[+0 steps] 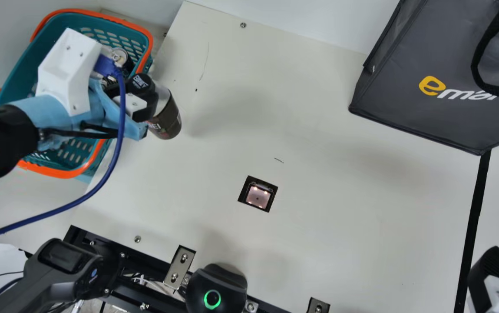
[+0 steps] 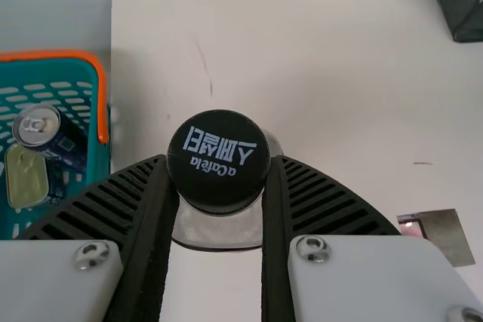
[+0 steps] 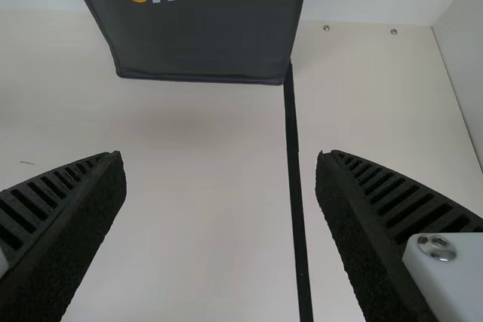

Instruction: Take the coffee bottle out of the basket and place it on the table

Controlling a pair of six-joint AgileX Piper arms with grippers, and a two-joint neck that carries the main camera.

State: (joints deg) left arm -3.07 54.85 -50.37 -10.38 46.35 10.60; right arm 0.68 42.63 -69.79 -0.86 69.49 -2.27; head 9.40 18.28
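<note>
Left gripper [image 1: 140, 96] clasps the coffee bottle [image 1: 165, 116] beside the basket [image 1: 60, 174], over the table [image 1: 318, 134].
Black ribbed fingers press in from both sides near the black cap [image 2: 219, 161], parted only by the bottle's width, while the dark, silver-shouldered bottle sits outside the orange rim (whether its base touches the tabletop, the views do not settle); a can [image 2: 39, 126] and a tin with a pale lid [image 2: 26, 177] lie inside the teal basket, the arm reaches across it, and at the table's opposite side the right gripper [image 1: 494, 271], fingers spread wide and empty, hangs near a black stripe [image 1: 475, 217], with a dark gray bag [image 1: 405, 82] standing at the far edge.
</note>
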